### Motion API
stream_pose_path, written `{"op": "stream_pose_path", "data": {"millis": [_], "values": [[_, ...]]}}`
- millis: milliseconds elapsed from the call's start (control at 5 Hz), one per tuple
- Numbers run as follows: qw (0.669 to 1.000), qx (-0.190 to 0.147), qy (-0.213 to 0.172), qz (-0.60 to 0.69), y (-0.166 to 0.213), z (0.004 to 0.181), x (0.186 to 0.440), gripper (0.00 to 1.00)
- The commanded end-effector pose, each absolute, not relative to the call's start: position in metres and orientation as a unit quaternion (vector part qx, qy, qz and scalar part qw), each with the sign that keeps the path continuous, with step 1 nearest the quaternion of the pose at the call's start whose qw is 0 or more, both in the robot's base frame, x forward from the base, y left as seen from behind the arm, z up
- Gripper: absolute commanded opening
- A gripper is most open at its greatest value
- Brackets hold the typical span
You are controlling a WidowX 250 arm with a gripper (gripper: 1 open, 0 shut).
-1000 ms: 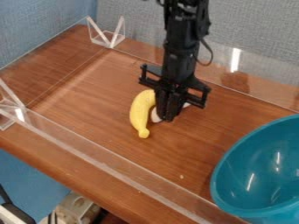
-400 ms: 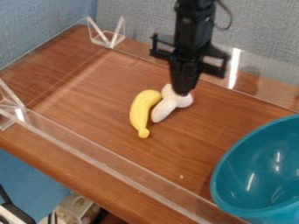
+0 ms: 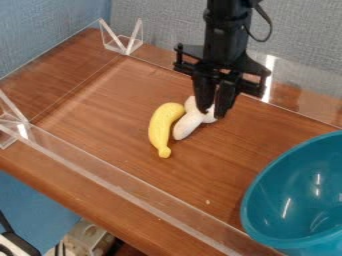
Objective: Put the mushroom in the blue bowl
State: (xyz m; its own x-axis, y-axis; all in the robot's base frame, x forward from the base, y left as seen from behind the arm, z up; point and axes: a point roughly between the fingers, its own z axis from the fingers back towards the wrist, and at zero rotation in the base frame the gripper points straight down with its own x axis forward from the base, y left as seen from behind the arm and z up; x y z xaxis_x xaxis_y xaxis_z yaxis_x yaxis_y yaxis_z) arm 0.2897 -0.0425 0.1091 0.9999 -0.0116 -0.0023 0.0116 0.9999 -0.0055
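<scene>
The mushroom [image 3: 193, 123] leans tilted on the wooden table, with its cream-white stem beside the right end of the yellow banana [image 3: 163, 129]. Its upper end reaches up to my fingertips. My gripper [image 3: 214, 104] points straight down just above it, up and to the right of the stem. The fingers stand a narrow gap apart, and I cannot tell whether they still touch the mushroom's top. The cap is mostly hidden behind them. The blue bowl [image 3: 301, 200] sits at the lower right corner, well apart from the gripper, and nothing shows inside it.
A low clear acrylic wall [image 3: 107, 170] rims the table [image 3: 94, 100], with triangular corner brackets at the far left [image 3: 123, 38] and near left [image 3: 14, 125]. A blue backdrop stands behind.
The gripper rose from down at the banana and shifted right, leaving the mushroom where it lay. Since the last frame the fingers have parted slightly.
</scene>
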Motion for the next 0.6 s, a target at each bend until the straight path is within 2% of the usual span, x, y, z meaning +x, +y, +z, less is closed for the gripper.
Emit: {"op": "stream_pose_path", "data": {"millis": [0,200,400], "values": [[1.000,0.000,-0.015,-0.010,-0.048,0.120,0.293,0.00],[1.000,0.002,-0.012,0.017,-0.050,0.115,0.302,0.00],[0.999,0.005,-0.009,0.043,-0.051,0.109,0.308,1.00]]}}
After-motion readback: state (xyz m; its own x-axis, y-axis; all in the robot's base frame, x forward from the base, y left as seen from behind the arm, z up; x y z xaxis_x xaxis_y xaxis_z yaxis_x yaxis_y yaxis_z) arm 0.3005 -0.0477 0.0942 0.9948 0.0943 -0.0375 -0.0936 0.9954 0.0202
